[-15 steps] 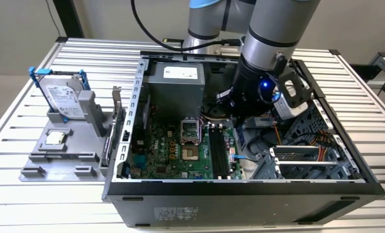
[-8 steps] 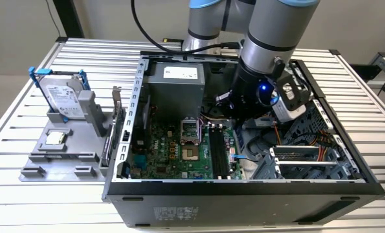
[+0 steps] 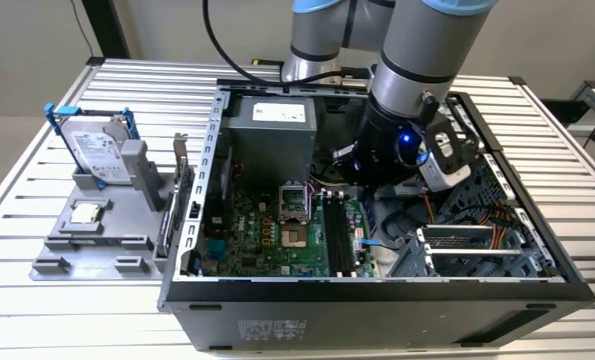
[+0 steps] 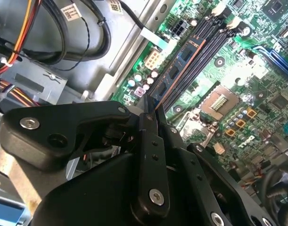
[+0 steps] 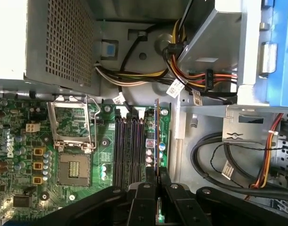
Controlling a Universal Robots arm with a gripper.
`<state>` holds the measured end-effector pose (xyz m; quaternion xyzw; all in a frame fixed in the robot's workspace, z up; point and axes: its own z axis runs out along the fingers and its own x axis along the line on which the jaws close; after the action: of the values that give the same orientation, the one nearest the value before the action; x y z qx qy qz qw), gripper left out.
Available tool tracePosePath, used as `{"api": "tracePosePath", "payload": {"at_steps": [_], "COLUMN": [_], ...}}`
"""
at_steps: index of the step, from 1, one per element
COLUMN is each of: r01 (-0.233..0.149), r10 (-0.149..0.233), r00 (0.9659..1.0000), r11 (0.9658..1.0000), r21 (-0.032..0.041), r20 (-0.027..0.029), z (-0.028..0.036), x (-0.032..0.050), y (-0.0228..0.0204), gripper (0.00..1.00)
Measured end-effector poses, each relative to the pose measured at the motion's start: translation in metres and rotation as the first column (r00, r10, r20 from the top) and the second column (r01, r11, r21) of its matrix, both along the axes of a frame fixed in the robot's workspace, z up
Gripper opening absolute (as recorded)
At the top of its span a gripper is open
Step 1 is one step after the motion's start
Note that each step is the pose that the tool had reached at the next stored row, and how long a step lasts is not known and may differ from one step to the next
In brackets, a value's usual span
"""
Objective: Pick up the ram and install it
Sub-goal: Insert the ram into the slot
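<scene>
1. Gripper (image 5: 155, 181): matte black, angular linkage fingers (image 4: 147, 123) with bright screw heads, drawn in narrow and pinched onto the near end of the ram in both wrist views. In the exterior view the gripper (image 3: 377, 180) hangs inside the open computer case (image 3: 377, 296) under the arm's smooth grey tubular wrist.

2. Ram (image 5: 156, 136): a thin, flat, long stick held on edge, its upper rim coppery-orange, one face carrying a row of dark rectangular chips with bluish gloss (image 4: 179, 66). It runs straight out from between the fingertips, lying along the memory slots and at their outermost side.

3. Memory slots (image 5: 129, 150): long, narrow, parallel black channels directly ahead of the gripper, with pale latches at the far ends.

4. Motherboard (image 5: 21, 155): glossy green board studded with small cylindrical capacitors and orange square parts, spreading beneath and beside the gripper.

5. Processor socket (image 5: 73, 136): square, metal-framed, with its wire lever, beyond the slots from the ram.

6. Power supply (image 5: 59, 42): grey sheet-metal box with a perforated grille, past the far end of the ram; bundled coloured wires (image 5: 134, 75) leave it.

7. Hard drive (image 3: 97, 154): silver, in a blue frame, standing on a grey fixture outside the case, well apart from the gripper.
</scene>
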<state>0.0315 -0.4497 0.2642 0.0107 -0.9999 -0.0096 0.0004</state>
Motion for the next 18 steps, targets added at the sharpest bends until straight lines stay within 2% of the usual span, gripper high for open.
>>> {"api": "tracePosePath", "payload": {"at_steps": [4,9,13,16,18], "r01": [0.008,0.025,0.033,0.033,0.033], "r10": [-0.008,-0.025,-0.033,-0.033,-0.033], "r00": [1.0000,0.9997,0.9995,0.9995,0.9995], "r11": [1.0000,0.9997,0.9995,0.9995,0.9995], "r21": [0.0000,0.0000,0.0000,0.0001,-0.0001], "r20": [0.0001,0.0001,0.0001,0.0002,0.0001], "z": [-0.0019,-0.0093,-0.0118,-0.0122,-0.0123], "x": [-0.0002,-0.0002,-0.0010,-0.0019,-0.0035], "y": [-0.0012,-0.0020,-0.0034,-0.0060,-0.0092], "gripper": [0.00,0.00,0.00,0.00,0.00]}}
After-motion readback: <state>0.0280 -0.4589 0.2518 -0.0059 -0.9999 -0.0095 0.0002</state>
